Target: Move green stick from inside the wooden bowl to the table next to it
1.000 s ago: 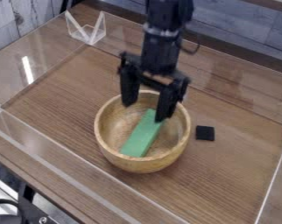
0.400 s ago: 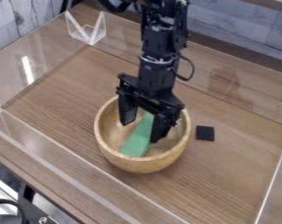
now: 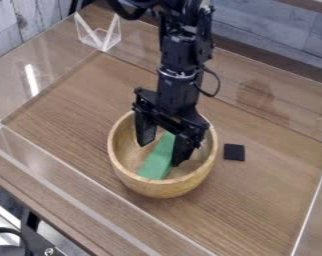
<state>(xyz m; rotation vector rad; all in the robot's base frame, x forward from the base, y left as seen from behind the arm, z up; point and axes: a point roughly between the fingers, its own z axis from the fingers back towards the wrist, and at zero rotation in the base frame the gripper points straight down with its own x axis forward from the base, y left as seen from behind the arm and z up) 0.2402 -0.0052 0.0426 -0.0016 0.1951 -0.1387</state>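
The wooden bowl (image 3: 130, 172) sits near the middle of the table (image 3: 70, 110), round and light tan. Inside it lies the green stick (image 3: 160, 159), slanted from the bowl's floor up toward the far rim. My gripper (image 3: 168, 144) reaches down into the bowl from above, open, with one black finger on each side of the stick's upper half. The stick's upper end is partly hidden behind the fingers. Whether the fingers touch the stick cannot be told.
A small black square (image 3: 233, 152) lies on the table just right of the bowl. Clear acrylic walls (image 3: 50, 170) edge the tabletop at front and left. A clear folded piece (image 3: 97, 32) stands at the back left.
My gripper has come down from above the bowl's rim into the bowl, its open fingers now straddling the green stick. The stick and bowl have not moved.
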